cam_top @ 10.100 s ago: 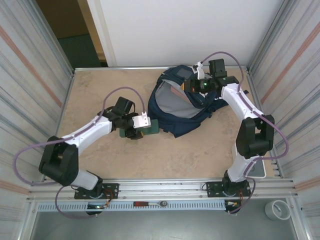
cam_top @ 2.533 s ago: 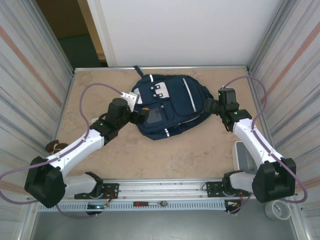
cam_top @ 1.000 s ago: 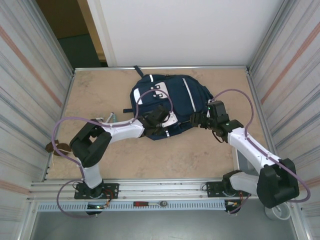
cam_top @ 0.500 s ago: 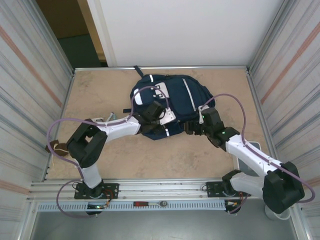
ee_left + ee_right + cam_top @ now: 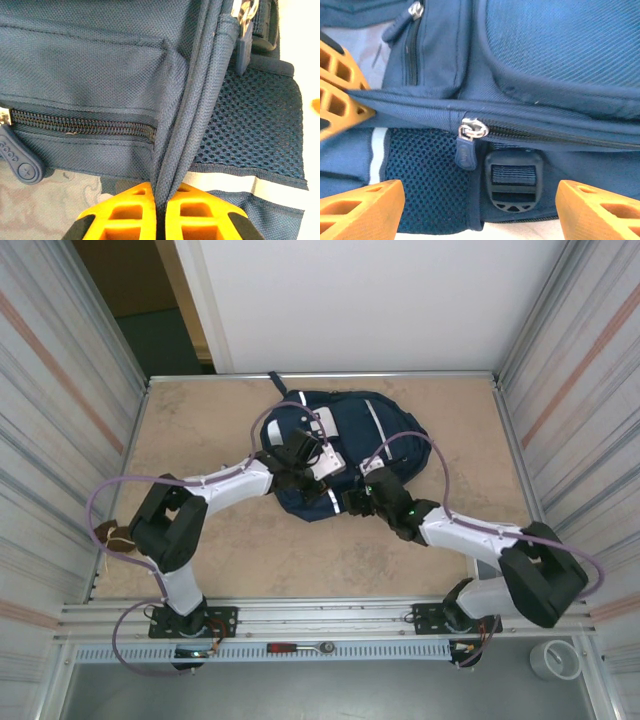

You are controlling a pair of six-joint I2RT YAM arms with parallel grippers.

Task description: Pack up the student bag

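Beige marbled surface (image 5: 200,540), walled in by ribbed metal panels, carries one large navy-blue fabric backpack (image 5: 350,430) lying flat at far centre with its front pockets up.

On the left, the left tool (image 5: 303,468) has just gone from half spread to fully clamped. In the left wrist view its orange fingers (image 5: 125,210) meet on a raised fabric seam (image 5: 185,110) at the backpack's near left side. To the right, the right tool (image 5: 358,502) has swung leftward along the backpack's near edge within the last second. Its jaws have narrowed a little, yet they stand well apart on either side of a small navy zip pull (image 5: 466,145) and grip nothing.

My reading is that the left tool now anchors the fabric so the right one can take the pull and draw the zip. Packing looks close to done. Which way the zip has to run I cannot tell.

Counted:
- Overall: one backpack, two arms, two tools.
- Left wrist view: two rubbery navy pull tabs (image 5: 20,160).
- Right wrist view: two zip pulls and one black plastic buckle (image 5: 514,182).
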